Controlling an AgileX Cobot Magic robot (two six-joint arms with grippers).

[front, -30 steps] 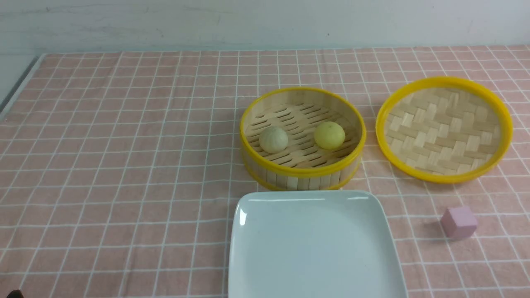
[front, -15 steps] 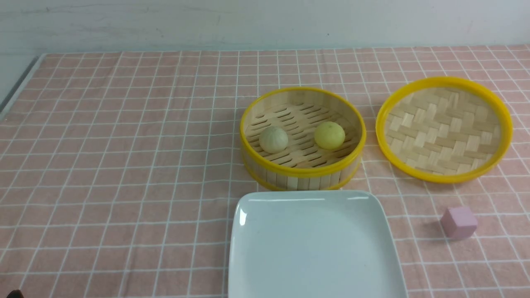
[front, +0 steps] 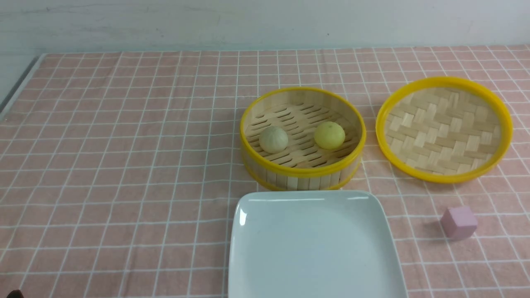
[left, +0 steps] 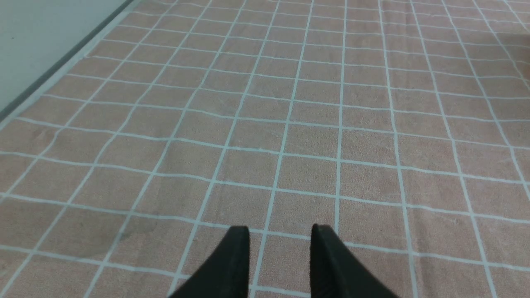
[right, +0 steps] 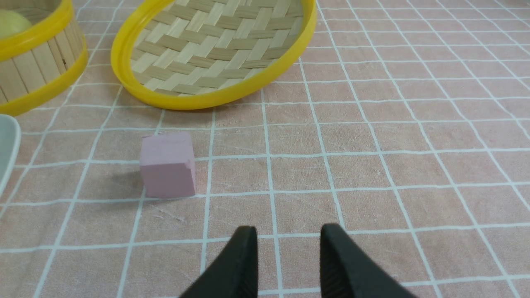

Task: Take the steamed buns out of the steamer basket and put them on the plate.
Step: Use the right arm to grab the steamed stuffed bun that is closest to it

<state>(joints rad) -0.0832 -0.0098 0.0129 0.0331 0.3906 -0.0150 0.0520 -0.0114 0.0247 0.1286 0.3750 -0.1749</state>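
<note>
The beige bun (front: 273, 139) sat at 9 o'clock in the steamer basket (front: 302, 171) and the yellow bun (front: 329, 135) at 3. Both were dome-up and round, so no real long axis. The plate (front: 314, 248) was at the basket's 6, probably for a short hop. The lid (front: 444, 129) lay at 3. The left hand (left: 280, 231) and right hand (right: 287, 229) hung half-open over the bench (front: 124, 165), holding nothing.

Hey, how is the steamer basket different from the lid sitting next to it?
The steamer basket has a tall wall of upright wooden slats; the lid is shallower. The basket's floor is slotted slats; the lid's inside is woven bamboo. The basket holds a yellow bun and a pale bun; the lid holds nothing. Both are round with yellow rims.
</note>
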